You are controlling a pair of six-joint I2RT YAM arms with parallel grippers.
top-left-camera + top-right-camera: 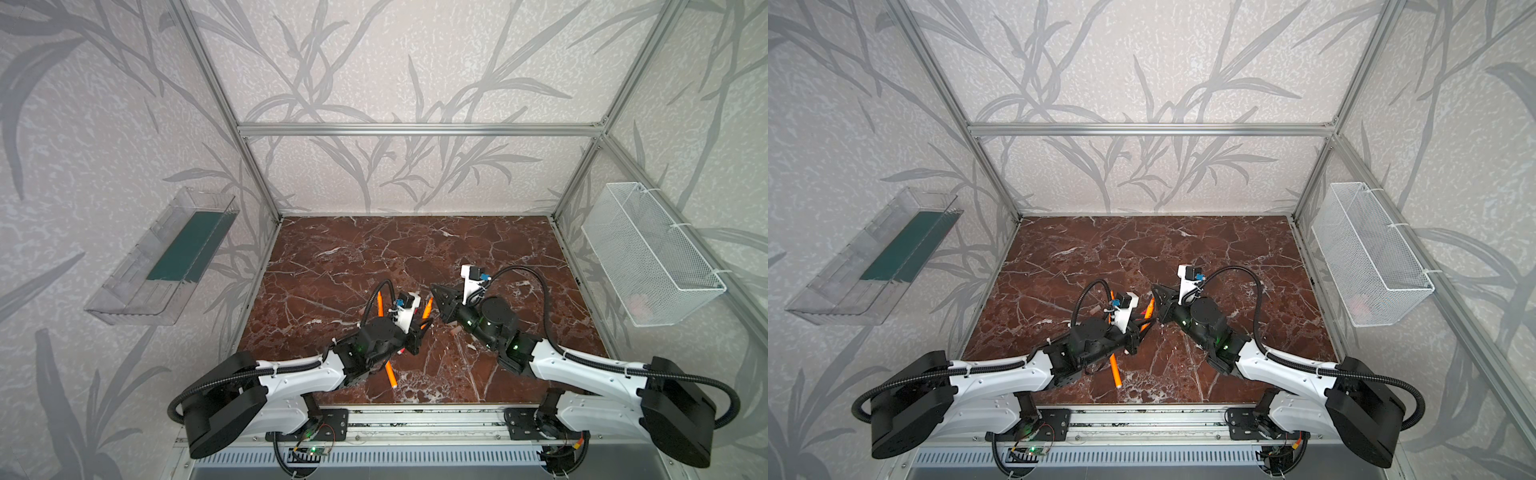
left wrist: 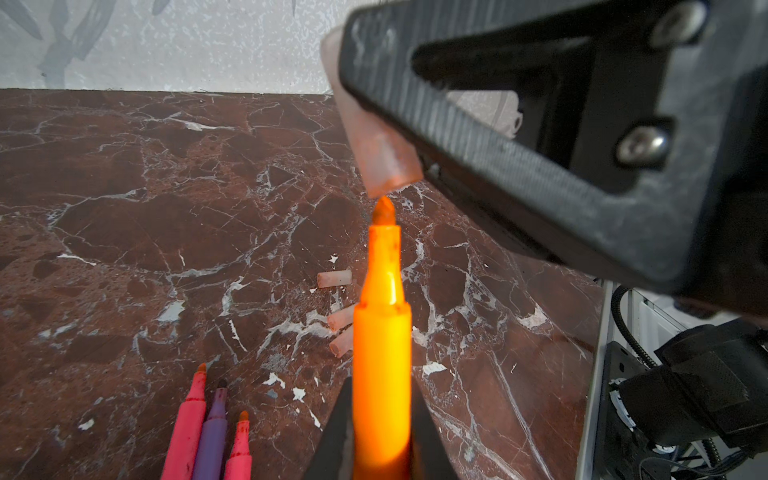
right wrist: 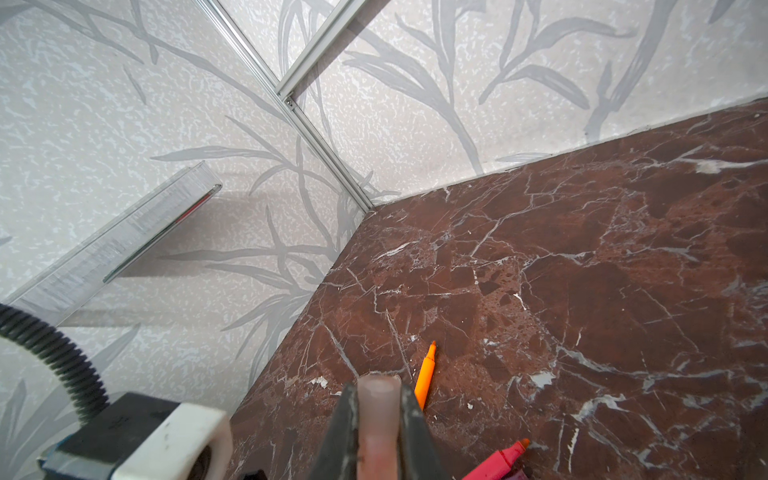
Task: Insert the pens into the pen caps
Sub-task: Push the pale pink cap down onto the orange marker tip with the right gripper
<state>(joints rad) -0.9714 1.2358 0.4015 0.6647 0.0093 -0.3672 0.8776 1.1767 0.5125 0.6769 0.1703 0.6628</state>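
Note:
My left gripper (image 2: 381,399) is shut on an orange pen (image 2: 382,332), its tip pointing away from the wrist. The tip sits just short of the open mouth of a pale pink translucent pen cap (image 2: 380,153). That cap (image 3: 379,415) is held in my shut right gripper (image 3: 379,395). In both top views the two grippers (image 1: 422,325) (image 1: 434,291) meet above the table's middle with the held pen (image 1: 427,309) between them. Two pink pens (image 2: 187,428) (image 2: 240,449) and a purple pen (image 2: 214,432) lie together. Three loose caps (image 2: 334,278) (image 2: 341,318) (image 2: 341,345) lie nearby.
Two more orange pens lie on the marble table: one (image 1: 379,303) behind the left wrist, one (image 1: 390,374) near the front edge under the left arm. A clear tray (image 1: 166,266) hangs on the left wall and a white mesh basket (image 1: 652,257) on the right wall.

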